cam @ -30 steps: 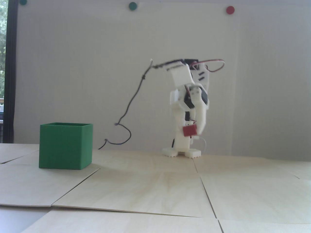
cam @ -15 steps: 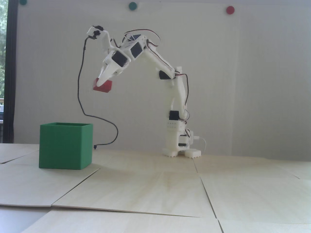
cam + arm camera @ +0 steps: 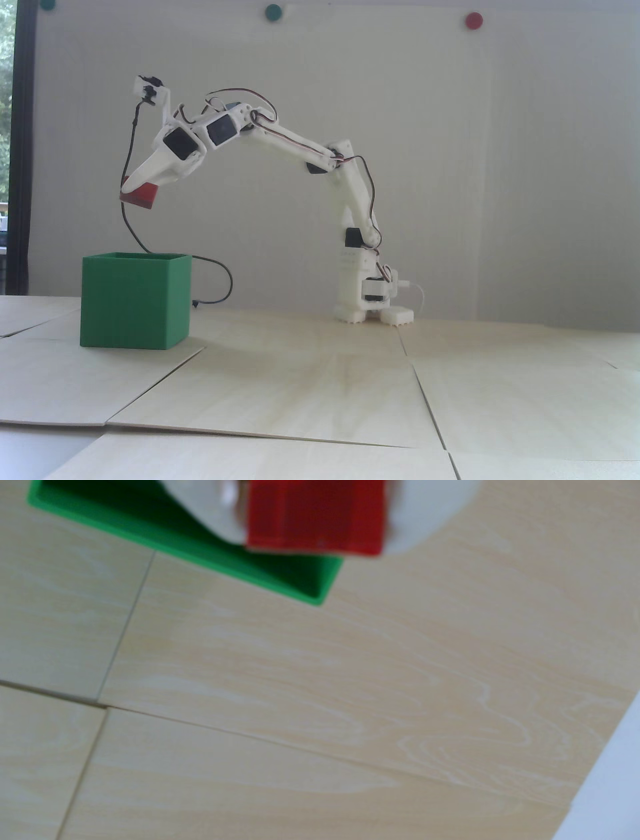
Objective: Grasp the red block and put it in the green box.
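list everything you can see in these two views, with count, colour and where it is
block: 1, red, held in the air above the box
box: 1, green, open top, on the table at the left of the fixed view
magnets: 3, two green and one red, along the top of the back wall
table: 1, pale wood panels
cable: 1, black, hanging from the wrist behind the box
arm: 1, white, base at the back, reaching left
gripper: 1, white, shut on the block
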